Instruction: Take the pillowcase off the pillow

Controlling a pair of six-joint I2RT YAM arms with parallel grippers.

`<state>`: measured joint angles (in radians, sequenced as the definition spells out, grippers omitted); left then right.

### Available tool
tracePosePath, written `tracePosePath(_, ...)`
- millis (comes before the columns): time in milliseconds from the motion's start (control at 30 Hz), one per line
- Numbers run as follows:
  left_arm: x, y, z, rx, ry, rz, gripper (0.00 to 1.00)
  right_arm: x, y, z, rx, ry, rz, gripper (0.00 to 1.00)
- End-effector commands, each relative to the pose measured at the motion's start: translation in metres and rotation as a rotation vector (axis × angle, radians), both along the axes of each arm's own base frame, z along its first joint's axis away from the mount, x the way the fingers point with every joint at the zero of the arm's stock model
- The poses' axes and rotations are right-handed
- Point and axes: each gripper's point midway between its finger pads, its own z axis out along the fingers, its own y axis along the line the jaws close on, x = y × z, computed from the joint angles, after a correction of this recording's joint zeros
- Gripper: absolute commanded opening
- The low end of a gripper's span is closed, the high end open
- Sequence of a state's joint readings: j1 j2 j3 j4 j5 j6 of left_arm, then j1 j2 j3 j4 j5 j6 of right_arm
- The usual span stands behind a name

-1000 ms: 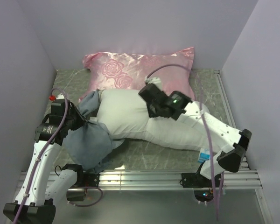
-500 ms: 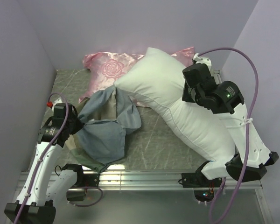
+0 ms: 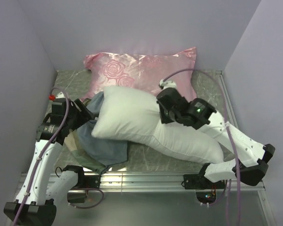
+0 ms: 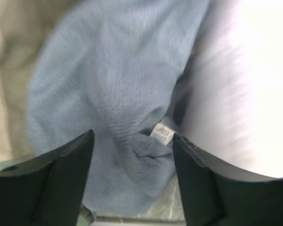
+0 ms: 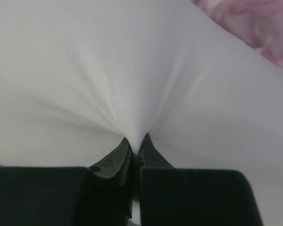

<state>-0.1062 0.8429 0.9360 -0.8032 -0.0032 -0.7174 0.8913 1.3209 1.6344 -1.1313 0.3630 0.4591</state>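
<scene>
The plump white pillow (image 3: 146,125) lies across the middle of the table, its left end resting on the slate-blue pillowcase (image 3: 101,149), which is crumpled at the front left with a checked patch showing at its edge. My left gripper (image 3: 87,111) stands open just left of the pillow; between its fingers (image 4: 66,165) lie blue pillowcase (image 4: 108,94) folds and a small white tag (image 4: 162,134), with the pillow (image 4: 236,94) to the right. My right gripper (image 3: 165,112) is shut, pinching a fold of the pillow (image 5: 132,70) on its top.
A shiny pink rose-patterned pillow (image 3: 141,70) lies against the back wall, partly behind the white one, and shows at the top right of the right wrist view (image 5: 254,19). Lilac walls close in on three sides. A metal rail (image 3: 146,179) runs along the front edge.
The right arm, which had lifted the pillow high half a second ago, has lowered it back across the table. My left gripper has opened and let go of the pillowcase.
</scene>
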Motion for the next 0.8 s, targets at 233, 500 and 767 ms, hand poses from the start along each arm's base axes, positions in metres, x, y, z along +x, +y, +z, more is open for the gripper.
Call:
tracePosePath(233,0.021,0.028,0.108,0.07,-0.243,0.142,0.83,0.001,0.007,-0.078,0.157,0.029,-0.124,0.18)
tracePosePath(500,0.025,0.016,0.113,0.055,-0.283,0.061,0.84,-0.017,0.033,-0.006,0.427,-0.04,0.031,0.97)
tracePosePath(767,0.027,0.011,0.118,0.045,-0.297,0.032,0.84,-0.021,0.026,0.038,0.504,-0.076,0.01,1.0)
